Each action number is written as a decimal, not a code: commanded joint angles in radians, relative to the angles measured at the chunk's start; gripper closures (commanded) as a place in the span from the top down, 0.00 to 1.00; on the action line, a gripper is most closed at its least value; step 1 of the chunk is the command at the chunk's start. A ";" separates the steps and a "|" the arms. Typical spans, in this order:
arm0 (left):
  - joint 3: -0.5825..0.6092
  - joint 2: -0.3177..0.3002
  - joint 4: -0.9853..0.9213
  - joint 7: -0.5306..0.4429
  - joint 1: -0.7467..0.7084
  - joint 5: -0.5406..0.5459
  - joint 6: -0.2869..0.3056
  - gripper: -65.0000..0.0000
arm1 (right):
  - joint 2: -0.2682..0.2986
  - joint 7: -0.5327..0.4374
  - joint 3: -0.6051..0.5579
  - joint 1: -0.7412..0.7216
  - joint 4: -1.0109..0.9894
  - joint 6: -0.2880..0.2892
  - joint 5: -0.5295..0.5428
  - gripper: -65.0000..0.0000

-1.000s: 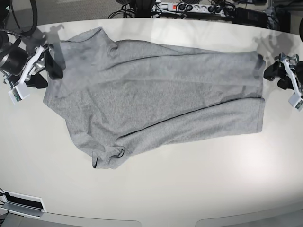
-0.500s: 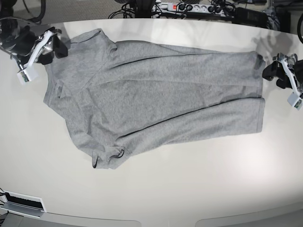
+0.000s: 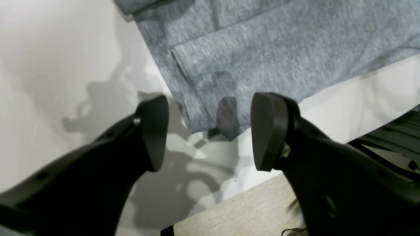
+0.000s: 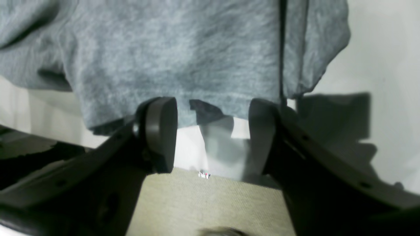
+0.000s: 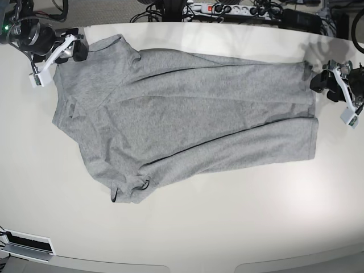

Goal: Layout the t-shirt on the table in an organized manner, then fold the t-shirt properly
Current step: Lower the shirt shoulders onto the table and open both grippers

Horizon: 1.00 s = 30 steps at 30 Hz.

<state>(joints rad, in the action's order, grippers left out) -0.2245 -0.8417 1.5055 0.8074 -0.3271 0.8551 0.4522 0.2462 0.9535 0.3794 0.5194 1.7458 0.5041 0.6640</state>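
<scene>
A: Where is the left hand (image 5: 319,78)?

B: At the right edge of the base view, just off the shirt's upper right corner. In its wrist view the two black fingers (image 3: 154,131) stand well apart with nothing between them, and the corner of the t-shirt (image 5: 187,119) lies on the desk (image 5: 227,227) in the gap beyond the tips. I cannot tell if a tip touches the cloth.

A: And the right hand (image 5: 77,50)?

B: Upper left of the base view, at the far upper left corner of the shirt. Its fingers (image 4: 162,131) are spread too, and hold nothing. The grey edge of the cloth crosses the frame just past the tips, with a dark patch of shadow at the middle.

A: How does the shirt lie?

B: Spread across the upper middle of the desk, long side running left to right, a fold line slanting across the lower half. A small bunched bit sits at its lower left. No lettering shows. Cables and a power strip (image 5: 227,8) lie beyond the desk's far edge.
</scene>
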 commanded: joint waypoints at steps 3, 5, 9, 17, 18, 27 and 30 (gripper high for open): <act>-0.013 -0.022 0.011 -0.014 0.006 0.010 0.003 0.62 | 0.008 -0.045 0.006 0.001 0.004 0.019 0.016 0.55; -0.013 -0.022 0.011 -0.014 0.006 0.010 0.003 0.62 | 0.002 -0.045 0.006 0.001 0.004 0.038 0.016 0.49; -0.013 -0.023 0.011 -0.014 0.006 0.010 0.003 0.62 | -0.002 -0.045 0.006 0.001 0.004 0.081 0.016 0.12; -0.013 -0.023 0.011 -0.014 0.006 0.010 0.003 0.62 | 0.003 0.064 0.009 0.001 0.081 0.194 0.093 0.00; -0.013 -0.023 0.011 -0.014 0.006 0.010 0.003 0.62 | 0.003 0.085 0.009 0.001 0.102 0.194 0.121 0.00; -0.013 -0.023 0.011 -0.003 0.006 0.010 0.003 0.62 | 0.003 0.097 0.009 0.002 0.169 0.109 -0.018 0.20; -0.013 -0.022 0.011 -0.003 0.006 0.012 0.003 0.62 | 0.003 0.035 0.009 0.011 0.143 0.001 -0.079 0.58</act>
<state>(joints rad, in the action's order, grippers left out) -0.2245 -0.8413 1.5055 0.8116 -0.3271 0.8551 0.4522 0.2378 0.9989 0.3820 0.5289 1.8763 0.5014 0.5735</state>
